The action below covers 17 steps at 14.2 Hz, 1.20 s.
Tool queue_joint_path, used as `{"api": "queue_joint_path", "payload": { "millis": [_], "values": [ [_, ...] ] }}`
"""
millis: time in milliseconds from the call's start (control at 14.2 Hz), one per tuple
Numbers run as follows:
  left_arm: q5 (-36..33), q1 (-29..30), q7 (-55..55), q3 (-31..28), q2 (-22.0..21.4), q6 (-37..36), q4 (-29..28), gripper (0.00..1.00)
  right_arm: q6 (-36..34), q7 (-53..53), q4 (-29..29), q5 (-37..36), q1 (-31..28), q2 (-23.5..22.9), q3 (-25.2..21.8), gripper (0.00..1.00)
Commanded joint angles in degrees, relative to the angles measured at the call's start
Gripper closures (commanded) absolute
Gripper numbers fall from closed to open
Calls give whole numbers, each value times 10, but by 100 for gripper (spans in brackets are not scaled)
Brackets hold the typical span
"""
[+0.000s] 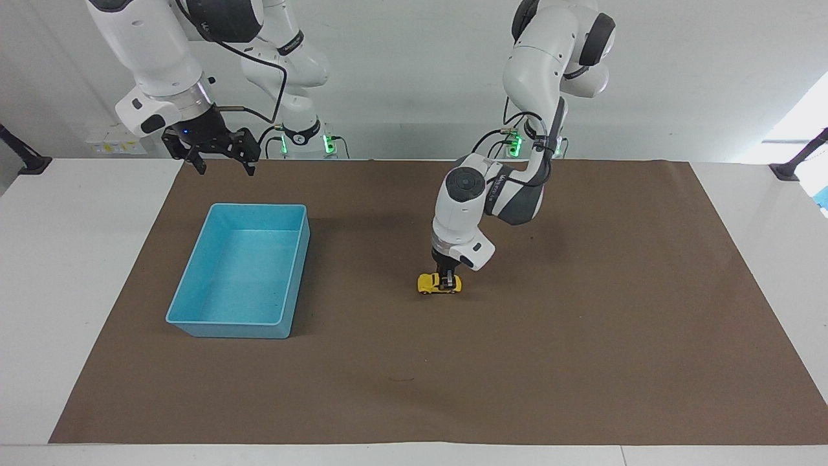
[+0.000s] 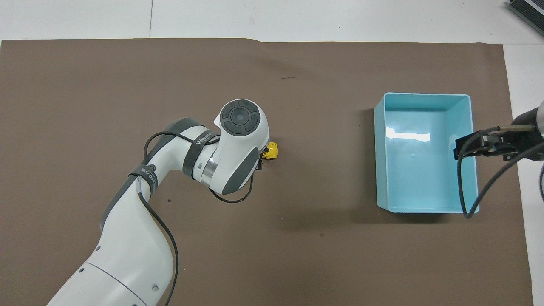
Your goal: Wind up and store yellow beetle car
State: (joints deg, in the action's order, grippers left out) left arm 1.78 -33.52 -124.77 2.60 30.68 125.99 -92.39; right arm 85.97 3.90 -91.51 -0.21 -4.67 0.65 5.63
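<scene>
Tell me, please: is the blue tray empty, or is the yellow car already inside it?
Empty. The blue tray shows only its bare floor; the yellow beetle car stands on the brown mat, with the left gripper shut on it.

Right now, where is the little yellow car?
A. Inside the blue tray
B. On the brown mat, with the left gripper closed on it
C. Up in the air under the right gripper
B: the yellow beetle car sits on the brown mat, the left gripper shut on it, apart from the blue tray.
</scene>
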Motion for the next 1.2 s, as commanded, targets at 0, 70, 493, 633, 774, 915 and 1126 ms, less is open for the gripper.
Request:
{"api": "queue_joint_path", "payload": {
  "millis": [0,70,493,633,774,915,1126],
  "values": [
    [-5,-3,18,-9,-5,27,-39,100,10,-17,-6,14,-8,4,3,0],
    [-5,-1,19,-11,-5,27,-41,100,10,-17,-6,14,-8,4,3,0],
    [-29,47,45,-15,-12,31,-74,100,10,-17,-6,14,-8,4,3,0],
    [-30,63,68,-15,-15,41,-87,99,10,-17,-6,14,-9,4,3,0],
    [-41,79,77,-15,-21,60,-107,99,10,-17,-6,14,-8,4,3,0],
    [-52,98,91,-15,-24,65,-118,99,10,-17,-6,14,-8,4,3,0],
    [-54,118,113,-15,-25,66,-122,98,10,-17,-6,14,-8,4,3,0]
  ]
}}
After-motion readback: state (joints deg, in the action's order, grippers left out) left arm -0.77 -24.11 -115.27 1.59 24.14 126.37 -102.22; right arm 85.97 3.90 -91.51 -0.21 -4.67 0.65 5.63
